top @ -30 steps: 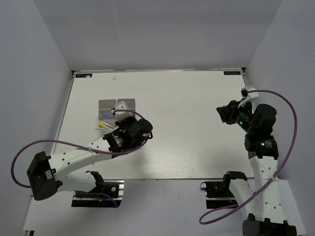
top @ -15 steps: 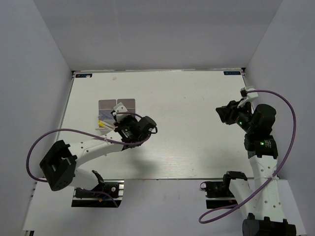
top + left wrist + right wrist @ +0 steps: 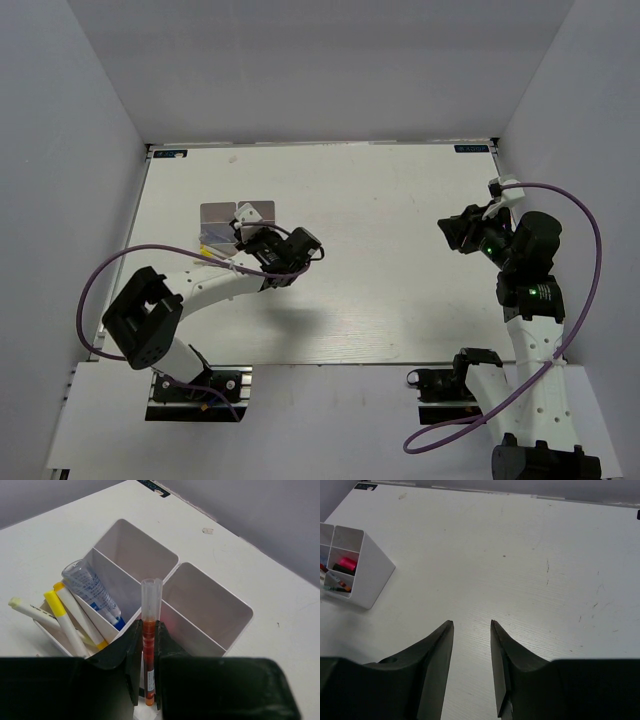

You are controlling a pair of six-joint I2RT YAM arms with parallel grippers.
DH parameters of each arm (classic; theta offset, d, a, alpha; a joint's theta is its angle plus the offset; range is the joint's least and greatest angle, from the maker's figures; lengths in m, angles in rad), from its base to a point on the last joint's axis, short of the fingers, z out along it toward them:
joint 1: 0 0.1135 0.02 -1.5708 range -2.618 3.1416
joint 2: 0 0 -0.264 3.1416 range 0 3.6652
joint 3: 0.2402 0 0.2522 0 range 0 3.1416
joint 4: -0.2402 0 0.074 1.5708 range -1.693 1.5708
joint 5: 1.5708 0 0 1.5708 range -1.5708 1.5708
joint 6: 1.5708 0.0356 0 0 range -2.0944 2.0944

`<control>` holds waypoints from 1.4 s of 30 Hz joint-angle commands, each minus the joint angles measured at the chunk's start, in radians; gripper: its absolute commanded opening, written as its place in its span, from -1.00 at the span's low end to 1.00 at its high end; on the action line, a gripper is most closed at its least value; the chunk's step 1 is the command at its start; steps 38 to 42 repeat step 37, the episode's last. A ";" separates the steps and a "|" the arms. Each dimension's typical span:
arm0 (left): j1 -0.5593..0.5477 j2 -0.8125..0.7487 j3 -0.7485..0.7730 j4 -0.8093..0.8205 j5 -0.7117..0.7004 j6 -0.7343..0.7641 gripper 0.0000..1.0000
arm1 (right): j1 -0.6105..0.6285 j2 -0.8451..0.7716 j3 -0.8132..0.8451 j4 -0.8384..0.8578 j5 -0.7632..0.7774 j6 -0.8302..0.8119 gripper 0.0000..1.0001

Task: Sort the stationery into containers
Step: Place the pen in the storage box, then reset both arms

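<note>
The left jaws are clamped on a thin red pen, one finger pressed against each side of its barrel. The pen stands upright between them, and its clear cap rises above the fingertips. Just beyond the pen are the containers, white-walled and open at the top. In the left wrist view the cap lines up with the place where their inner walls meet. How high the pen hangs over them I cannot tell. The two far compartments look bare inside. A near-left compartment holds a white-blue marker that leans with its blue end down. Beside the marker, thin yellow-capped pens slant out to the left. From above, the left arm reaches in from the near left edge, with its wrist right against the containers on the left part of the tabletop.

The right jaws are apart with nothing between them, over bare tabletop. In the right wrist view the containers sit far off at the left edge, with a pink highlighter end showing in one compartment. The right arm stands near the right edge, well apart from the containers
</note>
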State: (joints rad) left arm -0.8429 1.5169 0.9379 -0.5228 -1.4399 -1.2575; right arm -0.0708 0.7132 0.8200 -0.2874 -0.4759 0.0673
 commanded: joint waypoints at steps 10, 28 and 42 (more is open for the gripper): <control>-0.002 -0.006 0.035 -0.111 0.009 -0.108 0.44 | -0.009 -0.004 -0.010 0.047 -0.043 -0.017 -0.04; -0.024 -0.494 -0.002 0.331 1.145 0.981 0.98 | -0.006 0.066 -0.009 0.039 -0.090 -0.132 0.81; -0.002 -0.670 0.006 0.194 1.153 1.092 0.98 | -0.006 0.026 -0.062 0.172 0.005 -0.103 0.81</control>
